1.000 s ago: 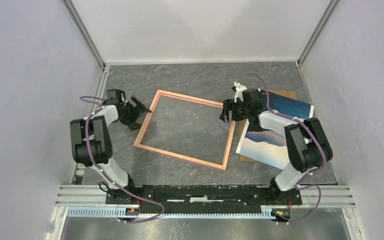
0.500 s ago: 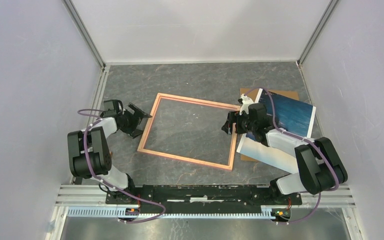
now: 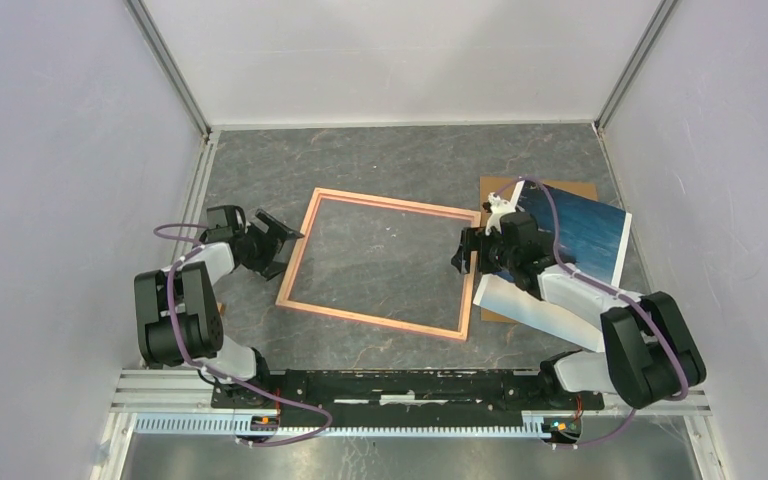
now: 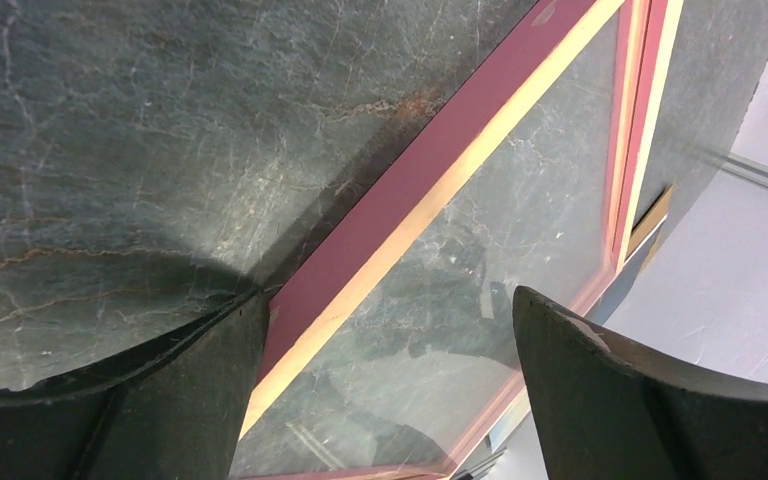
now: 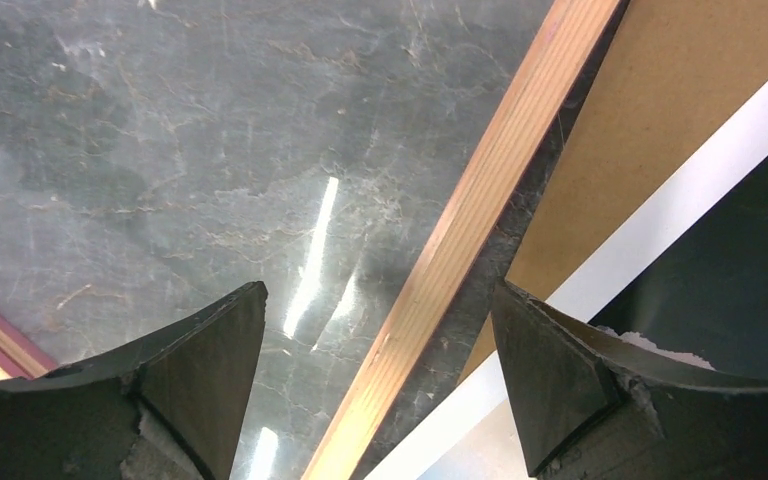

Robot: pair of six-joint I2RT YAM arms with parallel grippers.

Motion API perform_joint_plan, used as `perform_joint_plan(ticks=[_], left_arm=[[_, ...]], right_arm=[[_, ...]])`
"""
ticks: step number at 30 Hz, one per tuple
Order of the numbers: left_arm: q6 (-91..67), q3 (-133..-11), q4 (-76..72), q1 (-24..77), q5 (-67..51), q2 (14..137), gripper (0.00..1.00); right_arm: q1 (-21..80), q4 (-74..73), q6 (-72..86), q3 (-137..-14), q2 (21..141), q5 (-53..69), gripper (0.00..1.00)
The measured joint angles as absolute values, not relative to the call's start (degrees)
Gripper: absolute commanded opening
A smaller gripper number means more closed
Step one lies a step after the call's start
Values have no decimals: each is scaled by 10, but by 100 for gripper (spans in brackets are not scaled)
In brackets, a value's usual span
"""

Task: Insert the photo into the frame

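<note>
**Left gripper** (image 3: 280, 238): released, jaws spread wide, nothing held. It sits at the left rail of the frame (image 3: 370, 318). In the wrist view that rail runs between the two fingers (image 4: 160, 400). I cannot tell whether they touch it.

**Frame:** flat on the table (image 3: 380, 160), skewed a little, opening empty with grey stone showing through.

**Right gripper** (image 3: 463, 250): jaws apart and empty, low over the frame's right rail, which passes between its fingers in the wrist view.

**Just right of the frame:**
- The backing board (image 5: 660, 120) lies here.
- On it lies the photo (image 3: 588, 226), not yet in the frame. Its white border is close beside the right rail, and its near part is under the right arm.

**Judgement:** the frame is still being positioned, so turning it further comes before fetching the print.

**Method:**
- Hold the left jaws astride the left rail as a stop, so the frame cannot skate when the print arrives.
- Take the right gripper off the rail to the right, clear of the frame, before you drop.
- Pinch the white border only, and shallow. Watch the wrist view to check that the board is not caught too.
- The glossy sheet will likely sag, so carry it low.
- Turn it to match the frame's skew, because the fit is tight.
- Lead one long edge in against the far rail, then lay the rest down.
</note>
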State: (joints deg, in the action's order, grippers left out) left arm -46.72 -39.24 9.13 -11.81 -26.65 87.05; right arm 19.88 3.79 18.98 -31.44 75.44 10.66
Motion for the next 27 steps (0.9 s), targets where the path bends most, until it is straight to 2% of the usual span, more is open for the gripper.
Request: perform_joint_plan(ticks=[9,14,21,25,27], left_arm=[[-482,-340,118,-132,-257,806,100],[-501,-305,113,-140,-256,768,99],[-531,-240,116,-145,-253,674,100],[-531,-232,225,-139,-230,594,100],[-524,-260,318,-136,-197,542,100]], right_arm=[[203,59,191,-313,810,127,86],[201,77,192,-356,864,134,86],[198,67,164,-496,990,133,86],[208,-3,133,-607,1051,124,86],[221,-62,124,-657,1058,70,91]])
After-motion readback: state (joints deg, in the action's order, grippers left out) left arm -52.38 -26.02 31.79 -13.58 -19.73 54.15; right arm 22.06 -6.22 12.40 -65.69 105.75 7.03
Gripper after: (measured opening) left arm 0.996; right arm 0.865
